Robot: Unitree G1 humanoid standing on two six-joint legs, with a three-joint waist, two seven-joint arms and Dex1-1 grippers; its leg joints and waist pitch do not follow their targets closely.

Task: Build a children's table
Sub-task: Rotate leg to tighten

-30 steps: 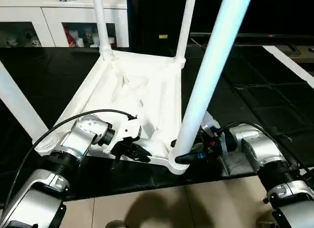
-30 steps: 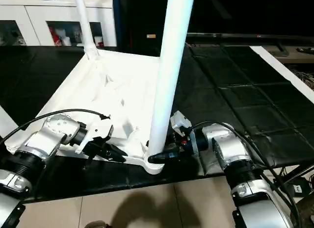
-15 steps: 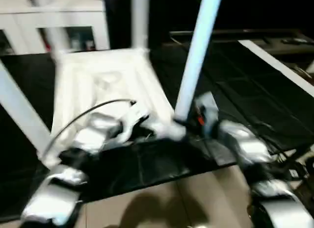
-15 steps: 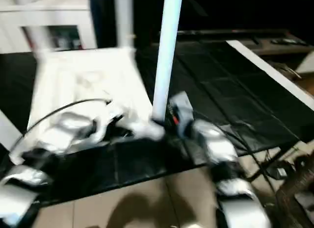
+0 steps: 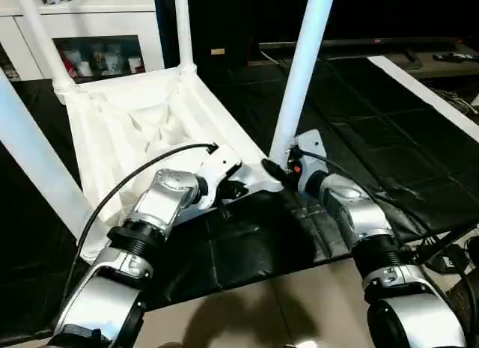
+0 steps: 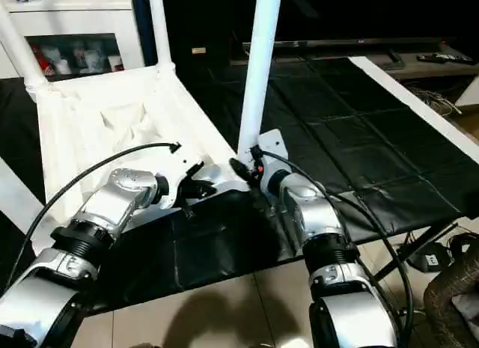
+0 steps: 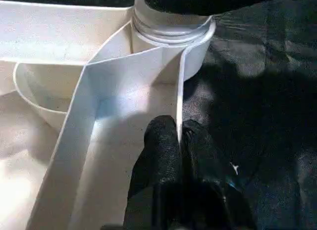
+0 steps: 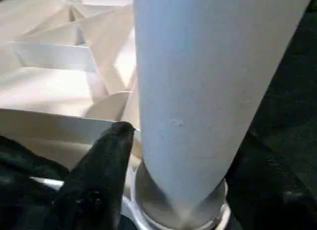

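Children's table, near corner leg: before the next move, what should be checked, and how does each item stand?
1. Children's table lies upside down on the black mat: ok.
2. Left gripper pinches the frame rib: ok.
3. Right gripper sits at the near leg base: ok; its grip: cannot tell.
4. Near leg fully seated in its socket: cannot tell.
5. All four legs upright: ok.
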